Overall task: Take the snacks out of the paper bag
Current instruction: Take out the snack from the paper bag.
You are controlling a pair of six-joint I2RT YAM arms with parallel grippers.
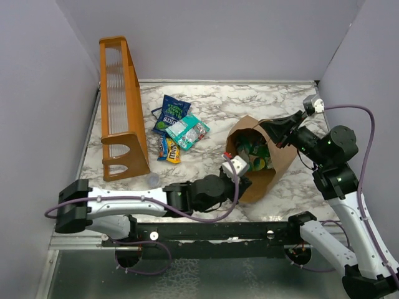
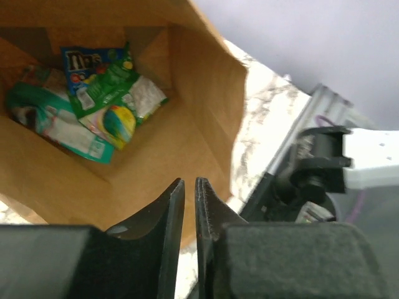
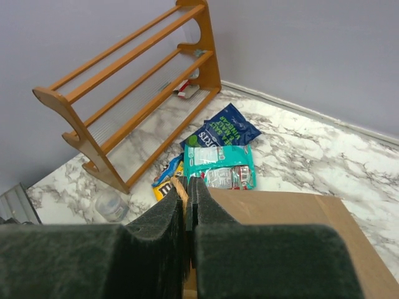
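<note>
The brown paper bag (image 1: 277, 163) lies tilted at the right of the table, its mouth facing up and left. Several green and teal snacks (image 1: 255, 152) are inside it; in the left wrist view I see a green packet (image 2: 100, 75) and a teal one (image 2: 53, 118) on the bag's bottom. Three more snacks lie on the marble to the left: blue (image 1: 171, 112), teal (image 1: 188, 131), yellow and blue (image 1: 168, 149). My left gripper (image 2: 189, 180) hovers at the near rim of the mouth, open only by a thin slit, nothing in it. My right gripper (image 3: 188, 182) is shut on the bag's cord handle.
An orange wooden rack (image 1: 121, 112) stands along the left wall. A small clear plastic cup (image 1: 151, 180) sits near its front foot. Grey walls close in the table on the left, back and right.
</note>
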